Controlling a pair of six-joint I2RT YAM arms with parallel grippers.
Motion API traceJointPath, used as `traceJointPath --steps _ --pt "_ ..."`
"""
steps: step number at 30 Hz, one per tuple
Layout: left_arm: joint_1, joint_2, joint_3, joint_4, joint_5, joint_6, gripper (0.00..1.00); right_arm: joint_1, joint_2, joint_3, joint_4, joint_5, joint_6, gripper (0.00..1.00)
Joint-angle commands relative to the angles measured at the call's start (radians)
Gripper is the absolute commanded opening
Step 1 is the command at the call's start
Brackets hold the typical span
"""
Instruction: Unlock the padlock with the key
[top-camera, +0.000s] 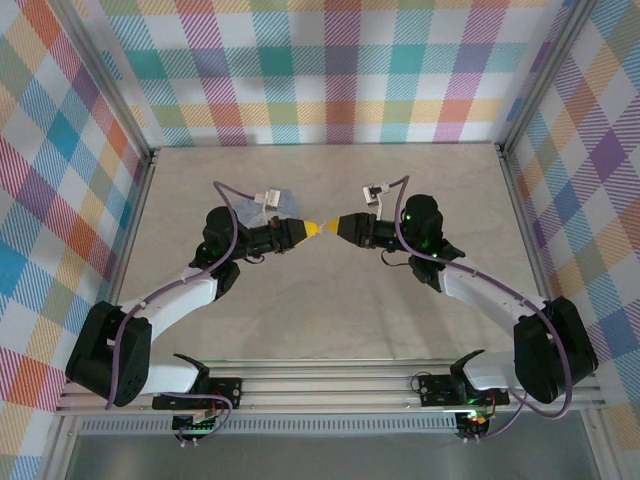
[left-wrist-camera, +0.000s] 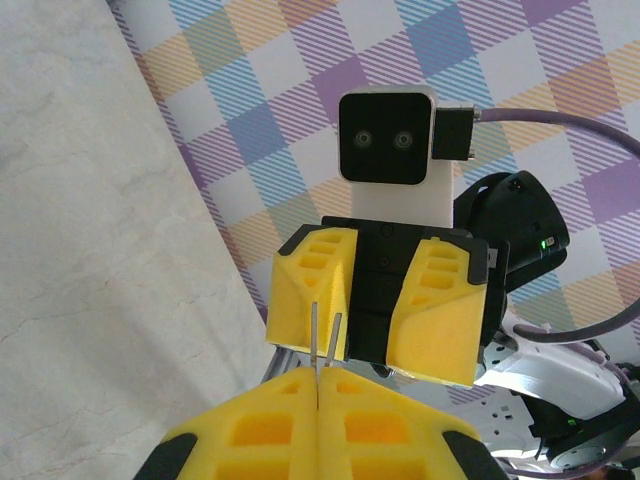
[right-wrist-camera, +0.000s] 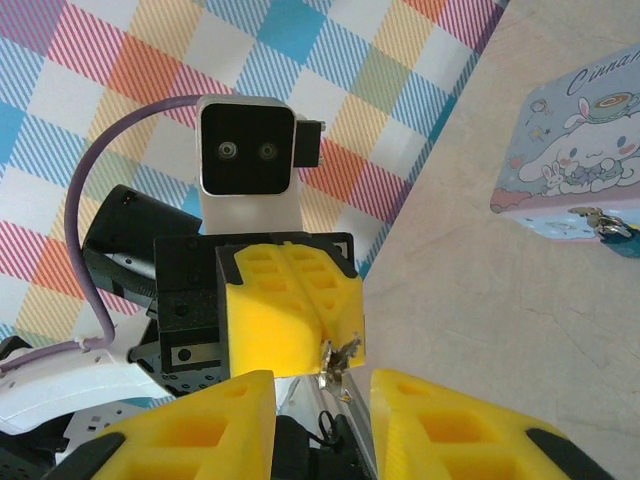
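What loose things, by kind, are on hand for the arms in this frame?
tin box: 1
padlock: 1, at the tin's edge
keys: 2, pinched in the left gripper
Total: 4

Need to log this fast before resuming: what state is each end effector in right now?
Left end effector: closed, holding the keys.
Right end effector: open, gripping nothing.

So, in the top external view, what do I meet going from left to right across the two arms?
Left arm's base → left wrist camera → left hand, shut on the keys → right hand, open → right wrist camera → right arm's base.
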Motion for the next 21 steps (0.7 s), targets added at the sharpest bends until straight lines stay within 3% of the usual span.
traceJointPath --steps 1,21 --pt "0.007 0.007 0.026 0.051 0.022 -0.002 0.00 0.001 -0.003 -0.001 0.052 -0.029 0.010 0.32" --pt "0.005 0.005 0.034 0.070 0.036 -0.010 0.00 0.003 0.067 0.015 0.077 -0.075 0.033 0.33"
